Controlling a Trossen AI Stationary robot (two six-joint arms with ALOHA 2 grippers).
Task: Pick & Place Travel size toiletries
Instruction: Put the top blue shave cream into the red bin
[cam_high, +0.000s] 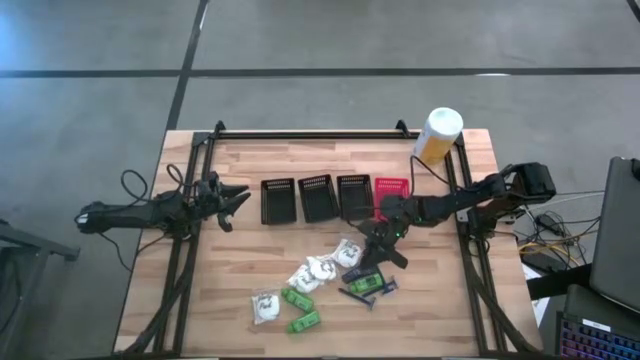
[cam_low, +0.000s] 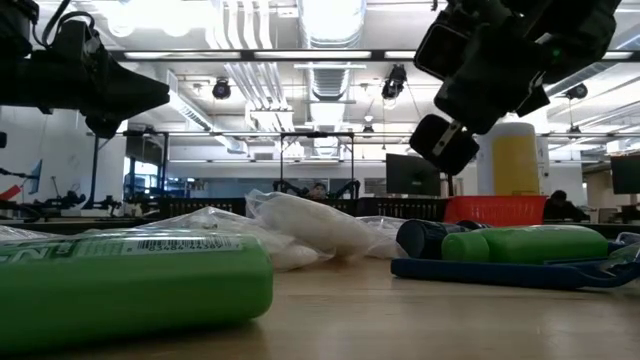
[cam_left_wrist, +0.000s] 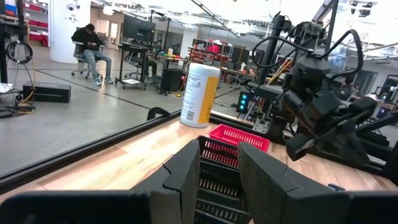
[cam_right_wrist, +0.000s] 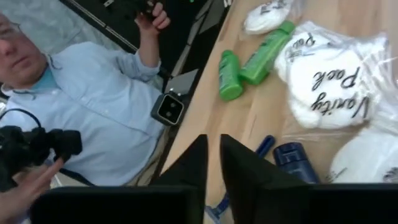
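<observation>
The toiletries lie in a loose cluster on the near half of the wooden table: white clear-wrapped lumps, green tubes and dark blue items. In the low view, a green tube lies close in front and a white lump sits behind it. My right gripper hovers shut above the cluster's right part, clear of the table. My left gripper waits open at the table's left side, level, pointing toward the baskets.
Three black mesh baskets and a red one stand in a row mid-table. A white-and-yellow canister stands at the far right corner. A person in a light-blue shirt sits by the near edge, beside a small camera.
</observation>
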